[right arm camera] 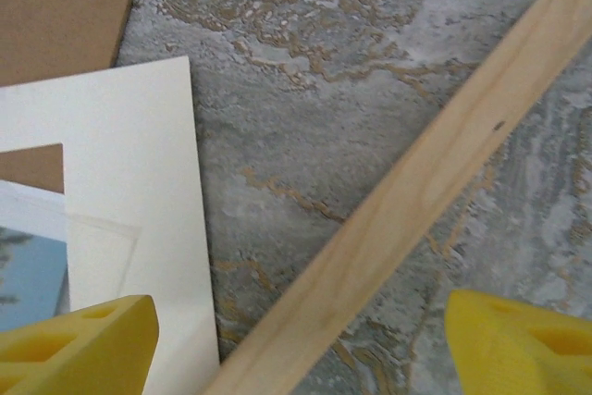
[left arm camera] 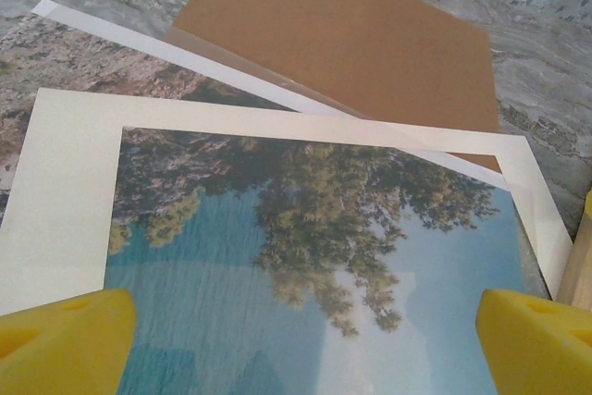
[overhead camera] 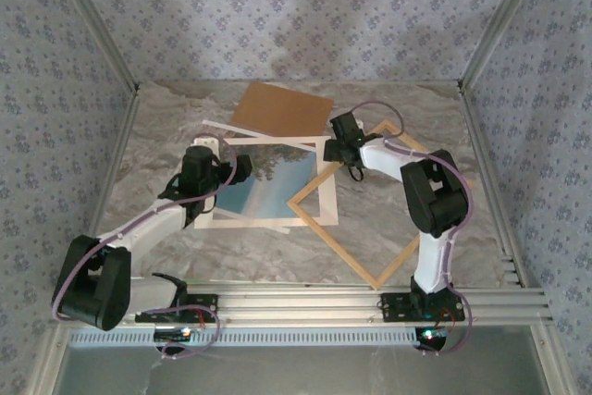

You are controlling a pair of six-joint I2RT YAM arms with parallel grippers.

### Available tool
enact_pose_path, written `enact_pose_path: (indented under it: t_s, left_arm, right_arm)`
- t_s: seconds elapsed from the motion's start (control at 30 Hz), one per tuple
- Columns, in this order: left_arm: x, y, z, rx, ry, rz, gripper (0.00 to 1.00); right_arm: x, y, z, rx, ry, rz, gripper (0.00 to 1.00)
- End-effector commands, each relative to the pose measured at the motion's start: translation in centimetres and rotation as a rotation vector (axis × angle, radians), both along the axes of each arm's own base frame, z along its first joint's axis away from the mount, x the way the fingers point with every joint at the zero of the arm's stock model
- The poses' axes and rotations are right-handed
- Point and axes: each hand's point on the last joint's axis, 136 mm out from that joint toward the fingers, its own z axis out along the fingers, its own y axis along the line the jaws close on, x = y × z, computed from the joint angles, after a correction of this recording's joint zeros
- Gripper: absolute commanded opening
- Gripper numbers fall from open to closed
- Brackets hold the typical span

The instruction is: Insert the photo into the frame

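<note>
Yellow fingertips (left arm camera: 65,339) of the left gripper (left arm camera: 305,344) stand spread wide, with nothing pinched. Between and beyond them lies the photo (left arm camera: 305,247), flat and overlaid by the white mat border (left arm camera: 69,182). The brown backing board (left arm camera: 342,34) lies farther off. The right gripper (right arm camera: 301,344) has its jaws likewise spread and holds nothing. One rail of the frame (right arm camera: 416,182) runs diagonally between them on the marbled table (right arm camera: 324,90), and the mat corner lies beside one finger. Seen from above, one frame corner overlaps the mat border.
</note>
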Motion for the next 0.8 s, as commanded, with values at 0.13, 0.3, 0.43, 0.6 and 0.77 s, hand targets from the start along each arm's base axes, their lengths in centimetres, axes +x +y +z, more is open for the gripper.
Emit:
enact_pose_path:
  t_s: [0.13, 0.3, 0.43, 0.6, 0.77]
  left_arm:
    - [0.1, -0.1, 1.8, 0.008, -0.039, -0.002, 0.95]
    - [-0.1, 0.0, 1.8, 0.009, -0.040, -0.006, 0.95]
    - [-0.4, 0.1, 1.5, 0.017, -0.022, -0.010, 0.96]
    - [-1.0, -0.4, 1.7, -0.012, -0.011, -0.030, 0.96]
    - [-1.7, -0.9, 1.9, -0.032, 0.018, -0.063, 0.96]
  right_arm:
    - [0.0, -0.8, -1.9, -0.012, 0.079, -0.047, 0.78]
    - [0.1, -1.0, -2.6, -0.026, 0.096, -0.052, 0.76]
    - [0.2, -1.5, -3.2, -0.021, 0.113, -0.055, 0.67]
    - [0.4, -2.1, -3.0, -0.013, 0.122, -0.032, 0.53]
    - [0.6, -2.5, -2.7, -0.029, 0.138, 0.015, 0.46]
